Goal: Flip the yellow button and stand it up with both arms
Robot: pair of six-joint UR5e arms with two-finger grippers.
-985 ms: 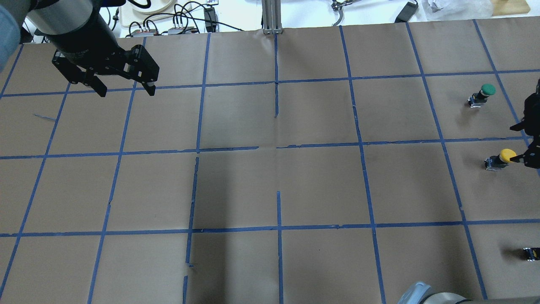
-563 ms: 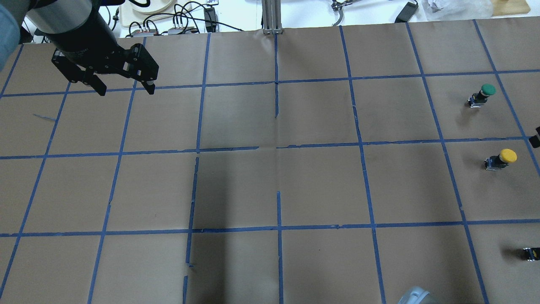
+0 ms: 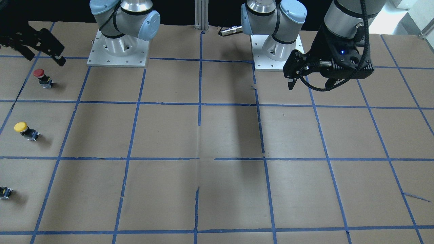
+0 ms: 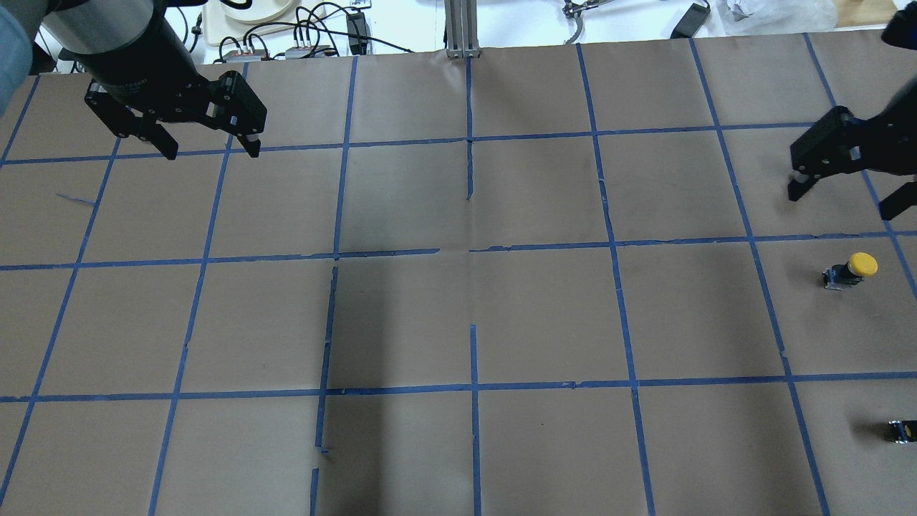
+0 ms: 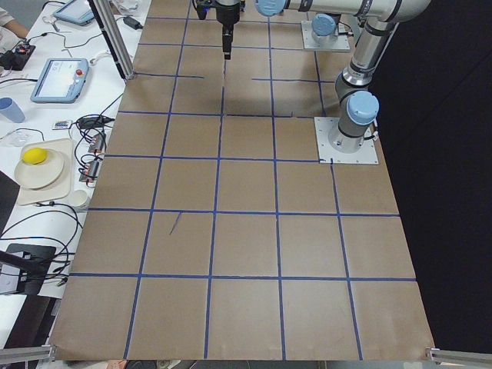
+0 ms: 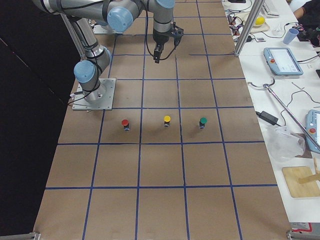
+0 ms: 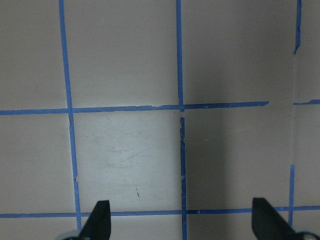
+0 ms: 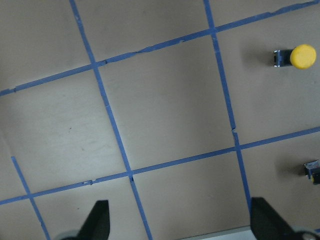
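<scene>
The yellow button [image 4: 852, 269] stands with its yellow cap up on the brown paper near the table's right edge. It also shows in the front view [image 3: 23, 129], the right side view [image 6: 167, 120] and the right wrist view [image 8: 295, 56]. My right gripper [image 4: 839, 203] is open and empty, hovering one square farther out than the button and apart from it; it also shows in the front view [image 3: 44, 59] and its wrist view [image 8: 181, 225]. My left gripper [image 4: 213, 153] is open and empty over the far left of the table, shown too in the front view [image 3: 310, 85] and its wrist view [image 7: 182, 222].
A red-capped button [image 3: 40, 76] stands on the robot's side of the yellow one. A green-capped button [image 6: 202, 121] stands beyond it, hidden under my right gripper in the overhead view. A small dark block [image 4: 903, 430] sits at the right frame edge. Blue tape grids the paper [image 4: 544, 315].
My right gripper was beside the yellow button's cap, slipped out of the overhead view, and is now back, higher in the frame over the green button's place. The yellow button stayed put. My left gripper barely moved.
</scene>
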